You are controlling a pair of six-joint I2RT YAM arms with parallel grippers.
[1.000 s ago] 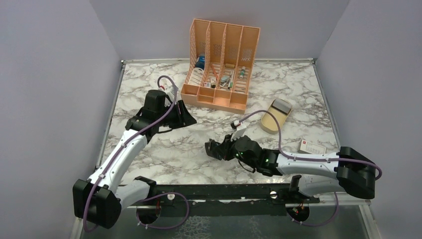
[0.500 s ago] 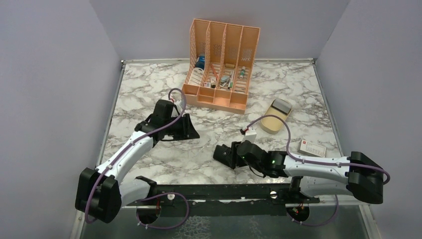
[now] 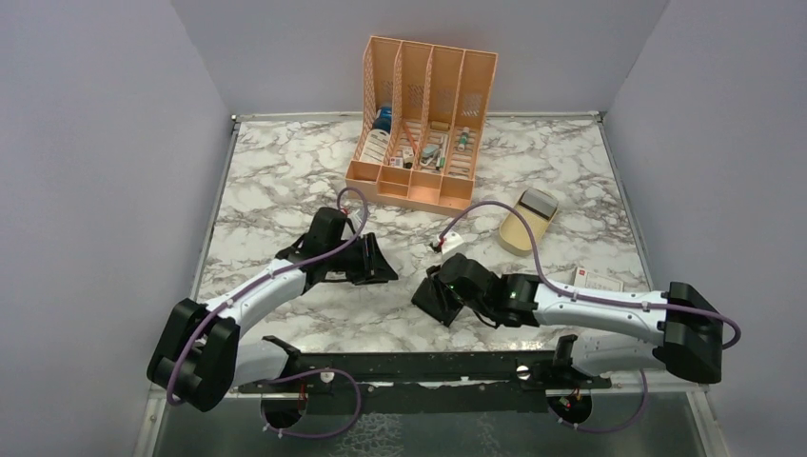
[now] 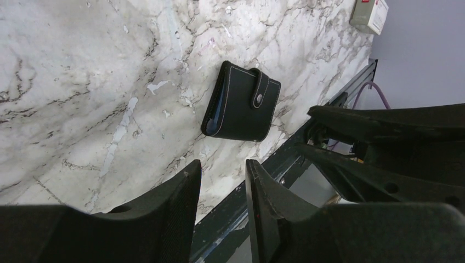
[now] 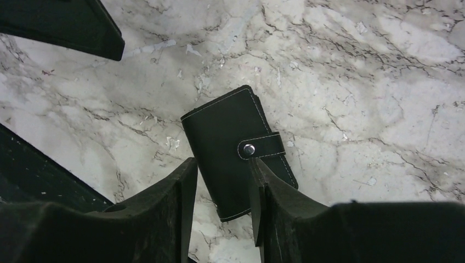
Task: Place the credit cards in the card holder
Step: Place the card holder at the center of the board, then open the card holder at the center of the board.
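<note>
The card holder (image 5: 238, 150) lies flat and snapped shut on the table (image 5: 356, 82), under the right gripper (image 5: 222, 164) and reaching toward 7 o'clock – those jaws released, gripping nothing; the left gripper (image 4: 223, 164), at 10 o'clock from it, hangs released too

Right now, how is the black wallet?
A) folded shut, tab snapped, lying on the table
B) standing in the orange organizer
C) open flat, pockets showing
A: the wallet lies folded on the table with its tab snapped shut.
</note>
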